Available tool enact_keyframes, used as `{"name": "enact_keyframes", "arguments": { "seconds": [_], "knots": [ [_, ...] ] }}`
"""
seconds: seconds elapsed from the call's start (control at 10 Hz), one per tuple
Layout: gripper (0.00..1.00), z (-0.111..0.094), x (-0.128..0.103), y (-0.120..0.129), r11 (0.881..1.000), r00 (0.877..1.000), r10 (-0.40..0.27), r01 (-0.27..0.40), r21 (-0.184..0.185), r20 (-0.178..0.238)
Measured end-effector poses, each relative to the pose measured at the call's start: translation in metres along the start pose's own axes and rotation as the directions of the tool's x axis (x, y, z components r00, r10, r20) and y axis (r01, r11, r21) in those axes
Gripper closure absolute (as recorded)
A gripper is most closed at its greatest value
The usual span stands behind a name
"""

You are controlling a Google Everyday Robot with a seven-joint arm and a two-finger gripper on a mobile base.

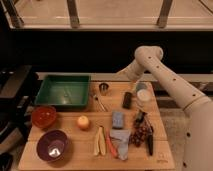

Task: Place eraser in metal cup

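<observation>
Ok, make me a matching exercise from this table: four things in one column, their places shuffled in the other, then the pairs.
1. metal cup
2. eraser
3. purple bowl
4. gripper

A. front corner of the table, picture's left
B. over the table's far edge, behind cup and eraser
C. just beyond the green tray, on its picture-right side
D. beside the white container, on its picture-left side

Pairs: 1-C, 2-D, 3-A, 4-B

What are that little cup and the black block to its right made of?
The cup looks like metal, probably steel: silver-grey and shiny. The eraser looks like rubber, matte black with no glint, though plastic is possible. The gripper hangs just behind and above them.
</observation>
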Motion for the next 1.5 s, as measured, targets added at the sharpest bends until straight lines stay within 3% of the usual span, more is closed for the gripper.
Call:
{"name": "enact_keyframes", "arguments": {
  "seconds": [0.8,1.0,1.2,1.5],
  "knots": [
    [0.2,0.063,0.018,0.005,0.994,0.999,0.04,-0.04,-0.102,-0.001],
    [0.2,0.065,0.03,0.007,0.992,0.997,0.079,-0.077,-0.096,0.016],
    [0.2,0.053,0.048,0.022,0.986,0.987,0.153,-0.149,-0.076,0.052],
    [0.2,0.053,0.049,0.02,0.986,0.986,0.157,-0.153,-0.07,0.057]
  ]
}}
